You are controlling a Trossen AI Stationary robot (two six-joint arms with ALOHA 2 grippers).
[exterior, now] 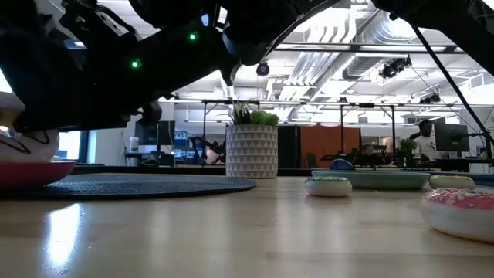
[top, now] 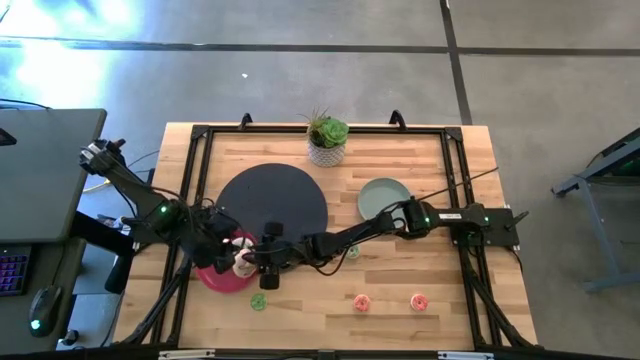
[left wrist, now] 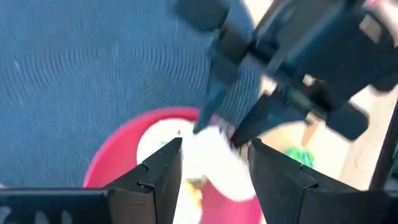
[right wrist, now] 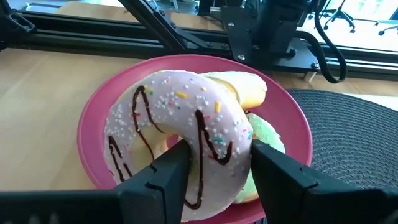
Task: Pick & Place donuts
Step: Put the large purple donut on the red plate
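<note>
Closest to the right wrist camera, the right tool (right wrist: 214, 171) has its two dark fingers set either side of the near rim of a big pale-iced donut (right wrist: 177, 134) with dark drizzle and sprinkles. The jaws appear clamped on that rim, the ring tilted up against the pile. It sits on the pink plate (right wrist: 93, 124) at the front left of the worktop (top: 400, 320), on top of a yellow mini donut (right wrist: 245, 90) and a green mini donut (right wrist: 264, 137).

From the other side the left tool (left wrist: 214, 171) hangs over the same plate with its fingers apart, holding nothing.

These donuts look like light toy pieces with a smooth, rounded icing. I judge the big one stiff enough to keep its shape but liable to slip or pivot if pinched on the curved top. The safer hold is across the ring wall, one finger in the hole and one outside.

Loose donuts remain on the worktop: a green one (top: 259, 300) beside the plate, another small one (top: 353, 251) under the right arm, and two pinkish ones (top: 361, 302) near the front edge. A grey-green plate (top: 383, 197) lies well apart, to the right.
</note>
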